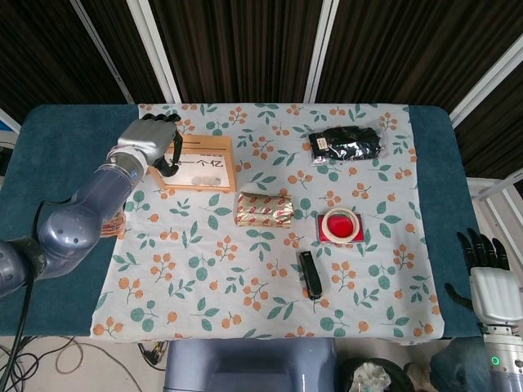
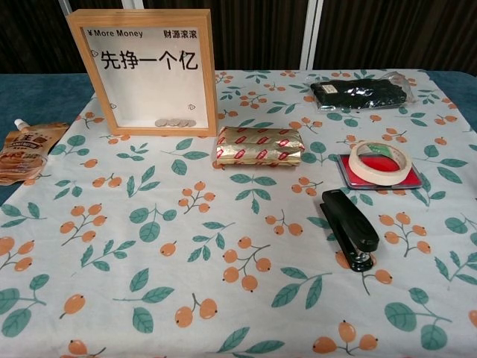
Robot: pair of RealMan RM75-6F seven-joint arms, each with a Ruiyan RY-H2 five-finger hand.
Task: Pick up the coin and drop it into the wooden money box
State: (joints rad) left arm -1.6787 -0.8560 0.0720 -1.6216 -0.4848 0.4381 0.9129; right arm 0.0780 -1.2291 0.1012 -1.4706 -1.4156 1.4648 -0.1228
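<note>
The wooden money box stands upright at the back left of the cloth, with several coins lying behind its clear pane. My left hand hovers over the box's top left corner, its fingers curled downward in front of the frame. Whether a coin sits between those fingers is hidden. The chest view does not show this hand. No loose coin shows on the cloth. My right hand hangs off the table's right front corner, fingers straight and apart, holding nothing.
A gold foil packet lies right of the box. Further right are a tape roll on a red pad, a black stapler and a black bag. A snack pouch lies at the left edge.
</note>
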